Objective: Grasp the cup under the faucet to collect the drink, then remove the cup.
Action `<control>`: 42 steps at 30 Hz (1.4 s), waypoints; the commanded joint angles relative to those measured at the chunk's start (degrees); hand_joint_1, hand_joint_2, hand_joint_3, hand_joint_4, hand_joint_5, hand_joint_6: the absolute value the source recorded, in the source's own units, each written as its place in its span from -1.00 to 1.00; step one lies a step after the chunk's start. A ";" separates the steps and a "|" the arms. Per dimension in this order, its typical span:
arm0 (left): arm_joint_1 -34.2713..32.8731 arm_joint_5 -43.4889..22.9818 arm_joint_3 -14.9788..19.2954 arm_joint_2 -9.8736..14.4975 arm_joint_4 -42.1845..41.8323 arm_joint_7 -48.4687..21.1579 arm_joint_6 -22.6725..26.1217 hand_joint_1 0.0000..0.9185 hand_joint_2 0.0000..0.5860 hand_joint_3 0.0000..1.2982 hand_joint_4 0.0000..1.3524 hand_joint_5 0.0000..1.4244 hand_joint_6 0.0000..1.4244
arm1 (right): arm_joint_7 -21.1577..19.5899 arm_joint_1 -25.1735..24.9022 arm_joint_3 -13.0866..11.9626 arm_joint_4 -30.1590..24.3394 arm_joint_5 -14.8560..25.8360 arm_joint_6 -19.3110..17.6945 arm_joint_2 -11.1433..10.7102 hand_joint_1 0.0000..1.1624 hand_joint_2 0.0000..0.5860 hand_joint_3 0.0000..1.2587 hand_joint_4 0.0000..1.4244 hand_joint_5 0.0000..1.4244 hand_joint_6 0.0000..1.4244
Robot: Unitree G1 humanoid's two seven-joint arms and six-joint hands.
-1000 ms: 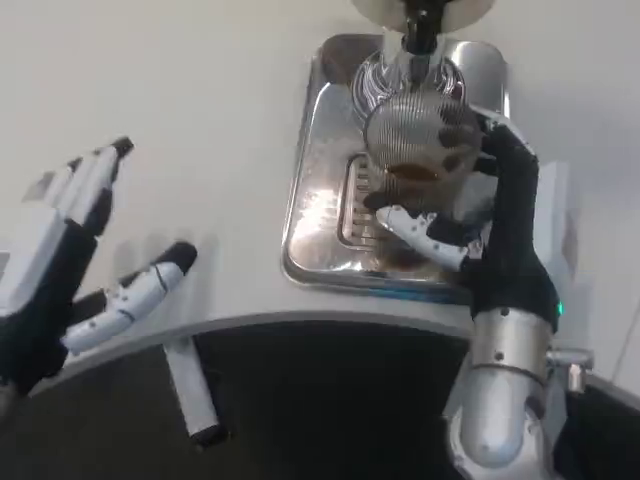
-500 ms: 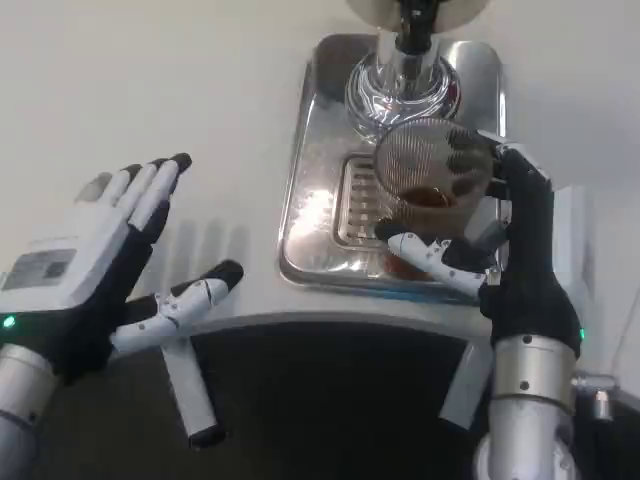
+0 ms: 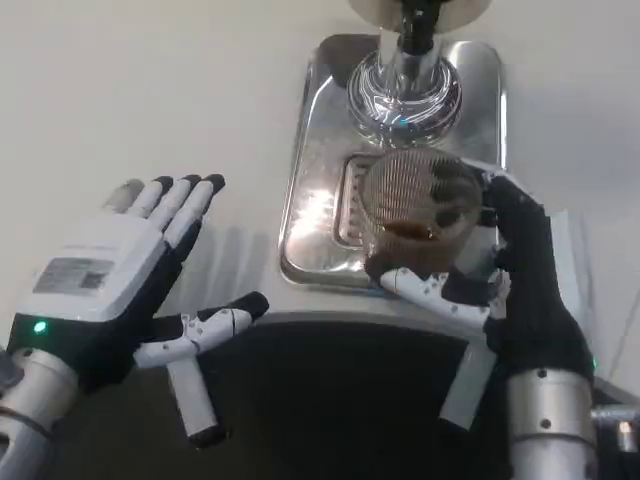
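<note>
left hand sits at the lower left, white back facing up, fingers extended and slightly apart, pointing up and right. thumb splayed out to the right. nothing held. a green light shows near the wrist. left forearm, silver, exits at the bottom-left corner.

right hand sits at the lower right, dark palm side turned left, fingers curled around the cup, thumb across its near side. right forearm, silver, runs down to the bottom edge.
</note>
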 commanded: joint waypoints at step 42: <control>7.65 -0.93 0.05 1.46 -6.54 1.09 -7.73 -1.00 -0.43 -1.00 -1.00 -1.00 -1.00 | 16.65 17.45 0.79 -22.39 4.44 -3.99 -5.94 1.00 0.35 0.12 0.02 0.19 0.70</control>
